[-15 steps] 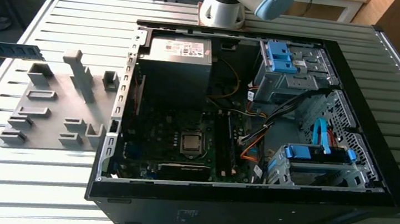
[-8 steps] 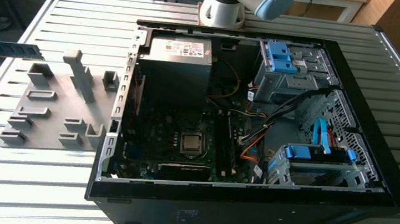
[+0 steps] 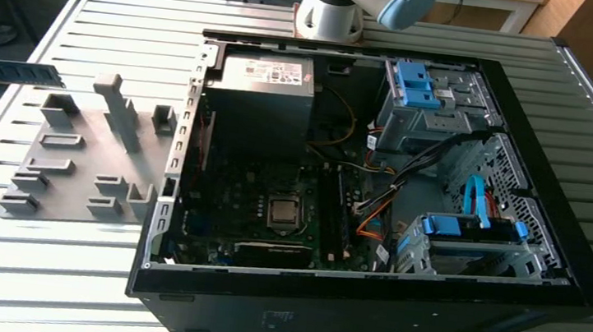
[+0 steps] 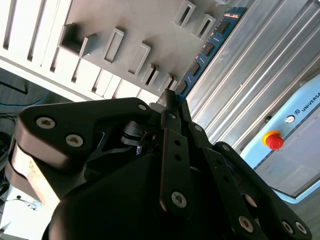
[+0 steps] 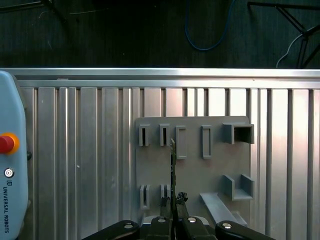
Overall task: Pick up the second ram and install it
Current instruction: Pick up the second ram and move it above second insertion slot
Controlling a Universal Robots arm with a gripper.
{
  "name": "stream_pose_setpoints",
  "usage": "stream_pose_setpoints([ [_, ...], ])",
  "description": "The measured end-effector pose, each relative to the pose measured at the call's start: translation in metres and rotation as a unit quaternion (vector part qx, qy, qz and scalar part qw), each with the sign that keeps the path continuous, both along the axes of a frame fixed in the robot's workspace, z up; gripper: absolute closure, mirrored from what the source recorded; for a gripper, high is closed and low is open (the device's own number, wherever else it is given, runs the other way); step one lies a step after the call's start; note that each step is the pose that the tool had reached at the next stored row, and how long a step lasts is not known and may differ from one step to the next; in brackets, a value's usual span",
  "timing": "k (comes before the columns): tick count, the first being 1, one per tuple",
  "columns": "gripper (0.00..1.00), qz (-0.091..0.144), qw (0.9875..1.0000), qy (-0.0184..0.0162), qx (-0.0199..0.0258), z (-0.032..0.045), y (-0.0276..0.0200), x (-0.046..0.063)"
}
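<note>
I'm looking past my gripper [image 5: 173, 198] at the grey slotted holder block [image 5: 192, 175] on the ribbed aluminium table [image 5: 90, 165], with the red-button pendant [image 5: 10, 165] alongside. The fingers are pinched narrow on the second ram [image 4: 207, 49], a blue-green stick with black chips. It juts lengthwise out from the fingertips. In the exterior view it hangs level at the left edge [image 3: 18, 72], well apart from the open computer case [image 3: 369, 314].

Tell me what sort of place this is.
Probably a robotics lab bench for computer assembly: an open computer case lies on a slatted aluminium table, and the gripper holds the second ram.
</note>
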State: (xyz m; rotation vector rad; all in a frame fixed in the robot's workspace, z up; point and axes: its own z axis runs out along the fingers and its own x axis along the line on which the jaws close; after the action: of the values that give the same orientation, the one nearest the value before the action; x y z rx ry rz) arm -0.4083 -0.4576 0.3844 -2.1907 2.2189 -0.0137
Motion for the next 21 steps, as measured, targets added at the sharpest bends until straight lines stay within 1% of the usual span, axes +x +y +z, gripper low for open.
stream_pose_setpoints([
  [21,0.86,0.0,1.0,0.0,0.0,0.0046,0.0,0.0],
])
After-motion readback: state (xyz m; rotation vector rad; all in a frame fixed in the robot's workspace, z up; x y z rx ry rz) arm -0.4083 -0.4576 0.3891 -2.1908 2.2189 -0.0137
